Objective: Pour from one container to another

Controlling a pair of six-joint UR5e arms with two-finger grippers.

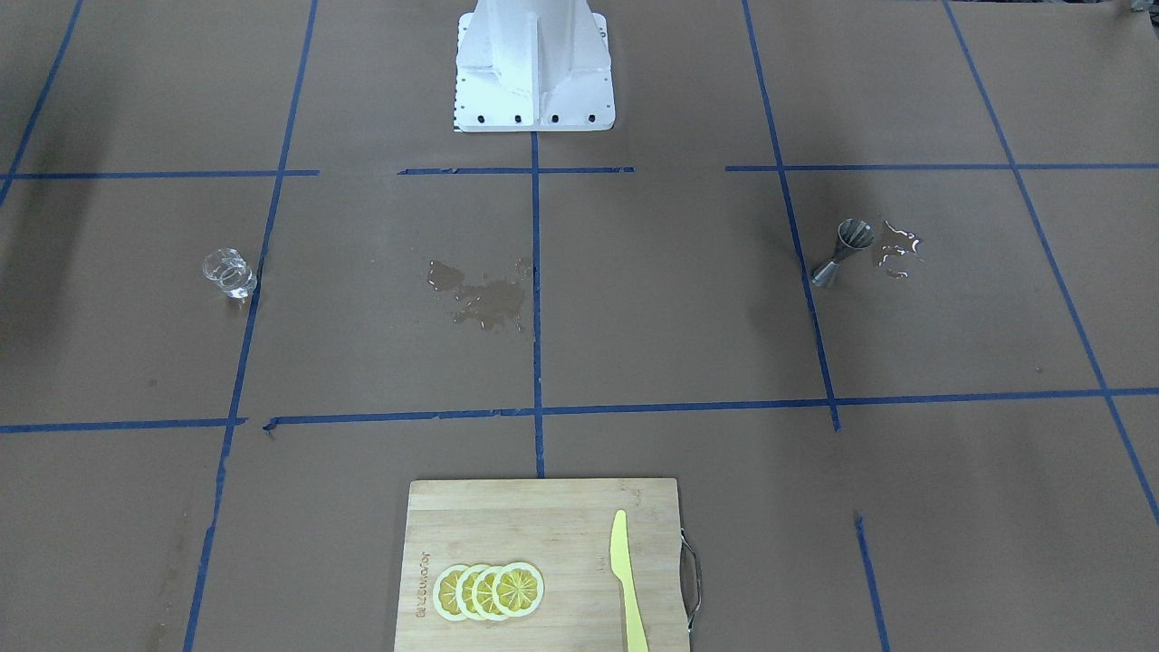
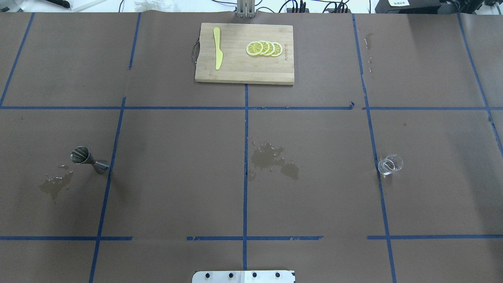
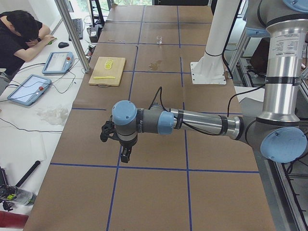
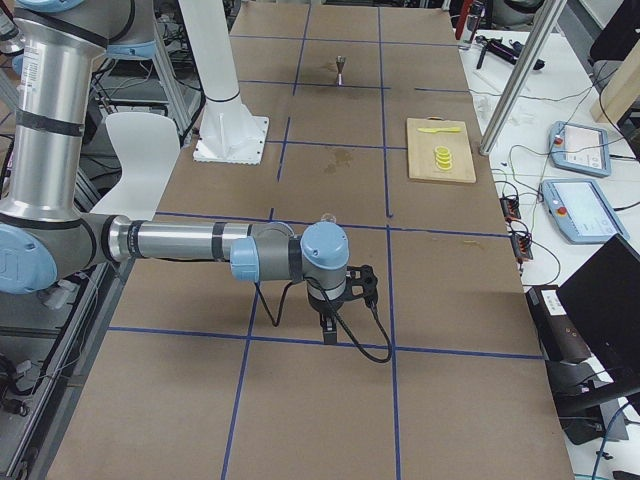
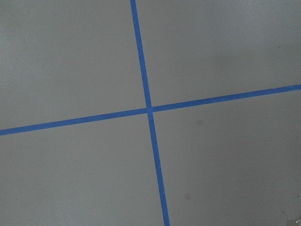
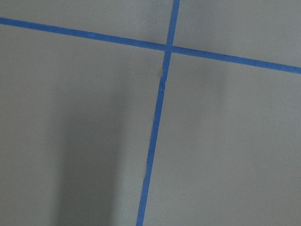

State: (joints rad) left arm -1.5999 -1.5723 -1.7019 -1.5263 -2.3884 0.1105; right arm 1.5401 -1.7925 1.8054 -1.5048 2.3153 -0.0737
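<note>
Toward the bench's left end, jigger (image 2: 89, 158) stands upright on the brown paper, just beside a blue tape line. Wet patch (image 2: 55, 184) lies near it, on the side toward that end. Glass (image 2: 390, 164) upright toward the right end, also just beside a tape line — well apart from jigger. Larger stain (image 2: 271, 159) mid-bench, between the two. Board (image 2: 243, 74) at the far edge, centre: lemon slices (image 2: 264, 48) overlapping in a row, yellow knife (image 2: 217, 53) near them, not touching.

Left gripper (image 3: 126, 155) points down over the left end, beyond jigger. It shows only side-on, so I cannot tell whether it is open or closed. Right gripper (image 4: 328, 330) points down over the right end, beyond glass — its state cannot be told either. Both wrist views show only paper and crossing tape.
</note>
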